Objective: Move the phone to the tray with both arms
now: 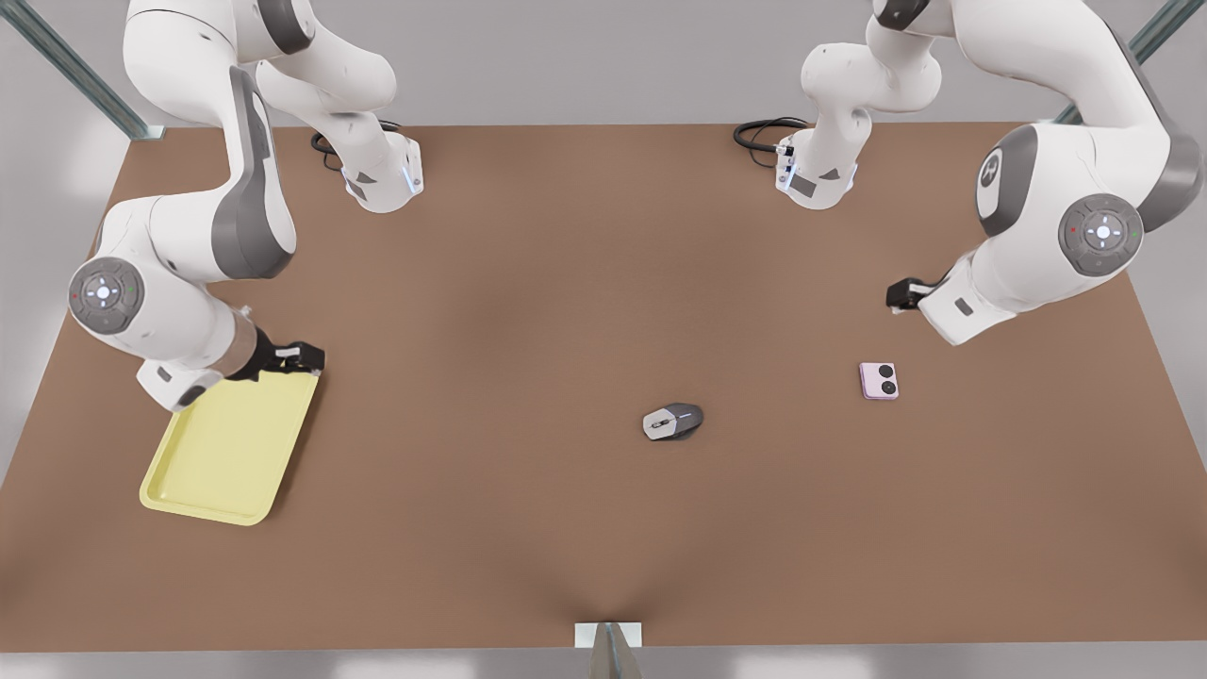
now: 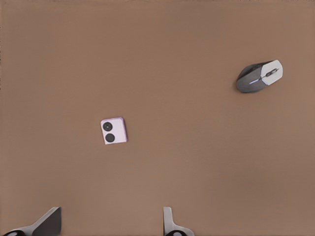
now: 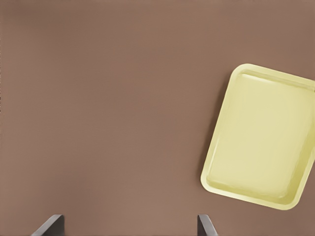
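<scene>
The pale pink phone [image 1: 879,381] [image 2: 114,131] lies flat on the brown table at the front view's right, its two dark circles facing up. My left gripper [image 1: 901,295] [image 2: 109,226] hovers just behind it, open and holding nothing. The pale yellow tray [image 1: 231,448] [image 3: 261,137] rests at the front view's left with nothing in it. Over its far corner my right gripper [image 1: 302,356] [image 3: 128,226] hangs open, also with nothing between its fingers.
A grey-and-black computer mouse [image 1: 673,421] [image 2: 259,76] sits on the table between phone and tray, nearer the phone. The two arm bases [image 1: 382,179] [image 1: 816,174] and dark cables [image 1: 764,132] stand at the back edge.
</scene>
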